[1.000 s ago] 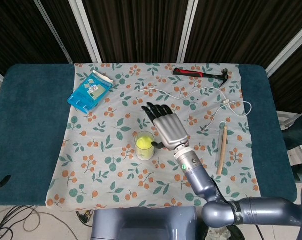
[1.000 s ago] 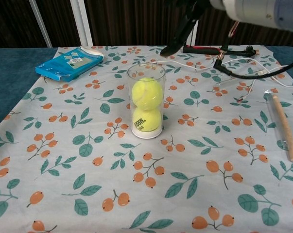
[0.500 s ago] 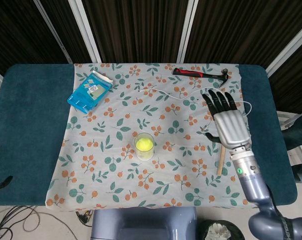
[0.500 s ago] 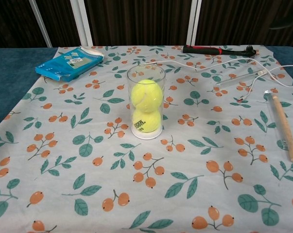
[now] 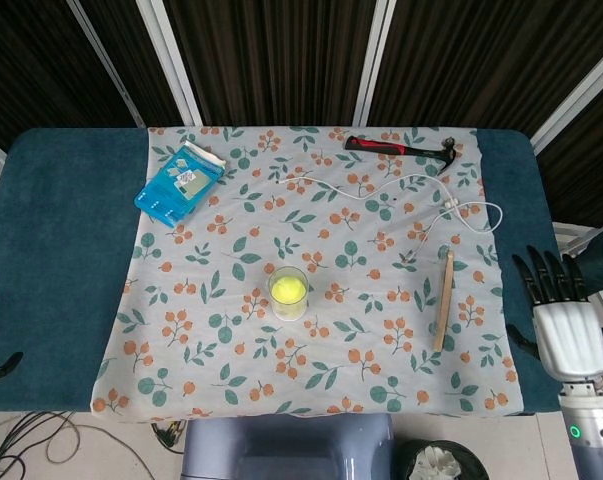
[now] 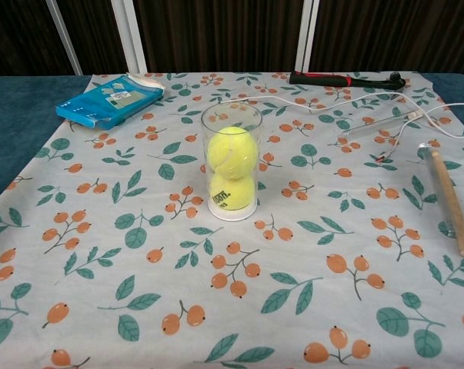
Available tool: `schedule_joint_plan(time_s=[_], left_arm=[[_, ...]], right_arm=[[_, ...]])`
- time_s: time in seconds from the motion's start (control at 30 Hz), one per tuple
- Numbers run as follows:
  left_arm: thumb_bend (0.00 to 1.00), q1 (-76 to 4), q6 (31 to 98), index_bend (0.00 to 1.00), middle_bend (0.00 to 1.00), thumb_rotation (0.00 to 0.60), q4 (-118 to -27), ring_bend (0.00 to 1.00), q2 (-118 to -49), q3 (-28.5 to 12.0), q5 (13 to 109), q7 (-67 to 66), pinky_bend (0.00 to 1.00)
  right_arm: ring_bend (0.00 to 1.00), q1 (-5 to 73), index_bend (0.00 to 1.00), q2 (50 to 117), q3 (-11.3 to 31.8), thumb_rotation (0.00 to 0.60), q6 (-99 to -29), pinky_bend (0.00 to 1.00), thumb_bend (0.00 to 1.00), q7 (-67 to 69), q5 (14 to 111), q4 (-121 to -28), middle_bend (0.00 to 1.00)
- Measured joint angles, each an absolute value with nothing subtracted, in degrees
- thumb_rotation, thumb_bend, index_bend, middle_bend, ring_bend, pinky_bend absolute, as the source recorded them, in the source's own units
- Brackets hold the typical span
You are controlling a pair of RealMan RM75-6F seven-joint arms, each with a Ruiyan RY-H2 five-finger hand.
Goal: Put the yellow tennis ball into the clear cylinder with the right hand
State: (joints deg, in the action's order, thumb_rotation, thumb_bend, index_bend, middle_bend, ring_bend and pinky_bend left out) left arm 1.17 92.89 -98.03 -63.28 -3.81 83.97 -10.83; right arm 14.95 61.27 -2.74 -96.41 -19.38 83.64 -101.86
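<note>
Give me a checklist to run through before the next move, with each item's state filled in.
1. Tennis ball inside the clear cylinder: ok, it sits on top of a second ball.
2. Cylinder upright on the cloth: ok.
3. Right hand holds nothing, fingers apart: ok.
4. Right hand well away from the cylinder, past the table's right edge: ok.
5. Wooden stick and white cable apart from the cylinder: ok.
6. Left hand position: at the far left edge of the head view, only its fingers showing.
</note>
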Motion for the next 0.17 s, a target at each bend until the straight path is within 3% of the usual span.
schedule_joint_plan(time_s=[0.17], left_arm=[[0.02,1.03,92.37,0.15,0.00,0.600,-98.08,0.00,-63.27,-3.97,83.24,-11.12,0.00]], right_arm=[[0.02,12.03,0.03,60.95,-4.06,0.600,-98.59,0.04,0.23,-19.13,85.80,-100.72,0.01]])
